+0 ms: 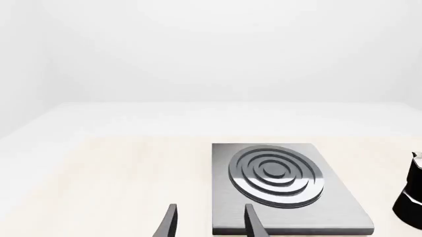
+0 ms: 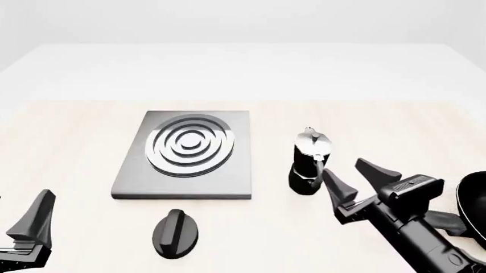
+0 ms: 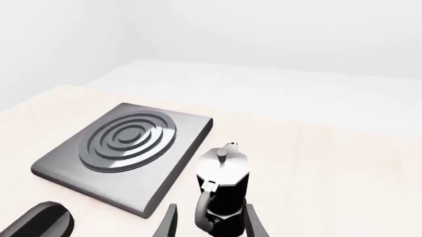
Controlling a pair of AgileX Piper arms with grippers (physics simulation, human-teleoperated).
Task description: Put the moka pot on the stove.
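The moka pot (image 2: 308, 165) stands upright on the table, right of the stove (image 2: 235, 182), black body with a silver top and knobbed lid. My right gripper (image 2: 353, 177) is open just right of the pot, its fingers pointing at it. In the right wrist view the pot (image 3: 224, 187) stands right at the fingertips (image 3: 254, 224), handle toward the camera. My left gripper (image 1: 211, 222) is open and holds nothing, short of the stove's (image 1: 343, 212) near edge. The pot (image 1: 412, 197) shows at that picture's border.
A black oval knob (image 2: 174, 233) lies on the table in front of the stove, also seen as a knob (image 3: 39, 222) in the right wrist view. A black frying pan (image 2: 474, 196) sits at the far right edge, beside the right arm.
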